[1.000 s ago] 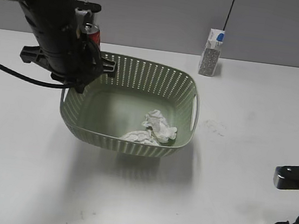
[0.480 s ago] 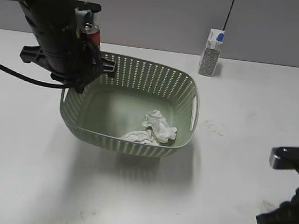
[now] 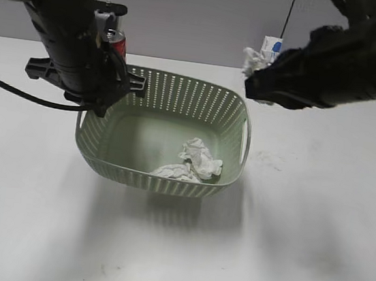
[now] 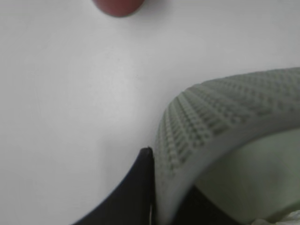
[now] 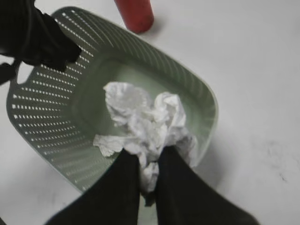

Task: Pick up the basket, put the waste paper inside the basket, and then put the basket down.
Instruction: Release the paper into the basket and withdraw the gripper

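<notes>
overhead, right hand [image 5: 147, 176] with waste paper [image 5: 152, 129]; basket [image 3: 178, 105] probably on the table

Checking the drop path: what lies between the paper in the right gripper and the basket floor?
Only air: in the exterior view the held wad hangs above the basket rim.

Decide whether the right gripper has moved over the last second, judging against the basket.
Yes. The right gripper, shut on a paper wad, has risen from the table's near right edge to above the basket's far right corner.
</notes>
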